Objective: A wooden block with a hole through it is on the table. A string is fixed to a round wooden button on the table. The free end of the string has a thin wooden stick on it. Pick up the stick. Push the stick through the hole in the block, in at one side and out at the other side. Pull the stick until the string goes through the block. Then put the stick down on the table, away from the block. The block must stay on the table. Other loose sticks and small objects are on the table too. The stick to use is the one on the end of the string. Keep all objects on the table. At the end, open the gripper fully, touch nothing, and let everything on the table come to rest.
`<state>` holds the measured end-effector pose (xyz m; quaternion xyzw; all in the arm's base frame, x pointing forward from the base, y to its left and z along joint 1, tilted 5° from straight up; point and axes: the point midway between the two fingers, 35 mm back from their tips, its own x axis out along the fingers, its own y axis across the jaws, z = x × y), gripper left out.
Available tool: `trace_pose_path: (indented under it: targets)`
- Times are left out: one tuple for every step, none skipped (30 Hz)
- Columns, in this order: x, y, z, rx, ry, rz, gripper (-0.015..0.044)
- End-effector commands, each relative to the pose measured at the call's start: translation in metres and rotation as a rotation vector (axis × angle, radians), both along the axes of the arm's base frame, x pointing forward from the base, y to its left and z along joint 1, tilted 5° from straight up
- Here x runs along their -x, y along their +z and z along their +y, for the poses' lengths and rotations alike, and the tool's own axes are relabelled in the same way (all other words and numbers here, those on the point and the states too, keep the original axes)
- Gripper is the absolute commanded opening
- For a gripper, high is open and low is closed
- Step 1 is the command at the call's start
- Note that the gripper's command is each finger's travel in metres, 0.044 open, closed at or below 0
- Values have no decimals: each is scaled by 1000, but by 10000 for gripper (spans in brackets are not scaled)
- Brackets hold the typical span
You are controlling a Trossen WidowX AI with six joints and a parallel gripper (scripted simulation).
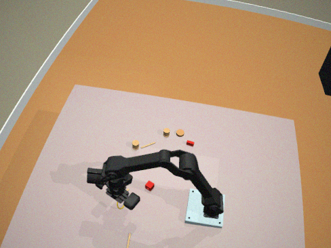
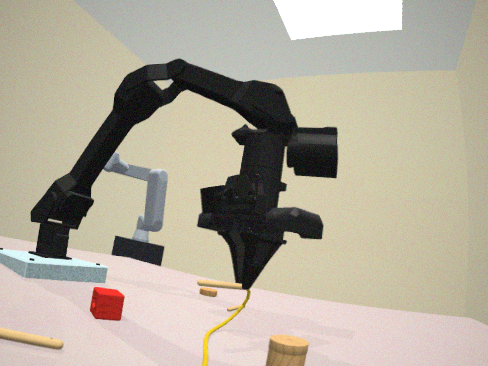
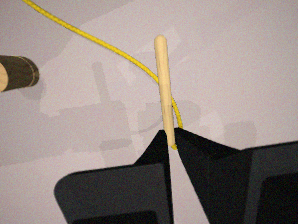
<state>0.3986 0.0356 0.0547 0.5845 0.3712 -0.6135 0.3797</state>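
Observation:
My gripper [image 1: 119, 197] [image 2: 246, 286] [image 3: 169, 134] is shut on one end of the thin wooden stick [image 2: 215, 284] [image 3: 163, 75], where the yellow string [image 1: 120, 207] [image 2: 207, 340] [image 3: 100, 41] joins it. The stick is above the table, roughly level, its free end out beyond the fingertips. The string hangs from the fingertips and curves away; its fixed end and button are hidden or out of view. A red block [image 1: 149, 186] [image 2: 109, 304] rests on the table between gripper and base; its hole does not show clearly. It is outside the wrist view.
Two wooden cylinders [image 1: 135, 144] [image 1: 166, 132], a wooden disc [image 1: 180, 133], a small red block [image 1: 190, 143] and a loose stick [image 1: 148, 145] lie beyond the arm. Another loose stick [image 1: 129, 240] [image 2: 30, 338] lies nearer. A cylinder [image 3: 20, 73] shows left in the wrist view.

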Motion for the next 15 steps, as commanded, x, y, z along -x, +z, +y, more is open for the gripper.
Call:
trace_pose_path:
  targets:
    - [-3, 0, 6, -4, 0, 0, 0]
    - [-3, 0, 8, -4, 0, 0, 0]
    - [-4, 0, 9, -4, 0, 0, 0]
    - [-4, 0, 10, -4, 0, 0, 0]
    - [-5, 0, 11, -4, 0, 0, 0]
    - [-6, 0, 12, -4, -1, 0, 0]
    - [-6, 0, 13, -5, -1, 0, 0]
    - [-7, 0, 14, -5, -1, 0, 0]
    - [-7, 0, 16, -5, -1, 0, 0]
    - [-8, 0, 17, -5, -2, 0, 0]
    - [-8, 0, 18, -5, -2, -1, 0]
    - [-9, 0, 19, -5, -2, -1, 0]
    - [-10, 0, 20, -5, -2, -1, 0]
    - [-10, 0, 22, -5, -2, -1, 0]
    - [-11, 0, 23, -5, -3, -1, 0]
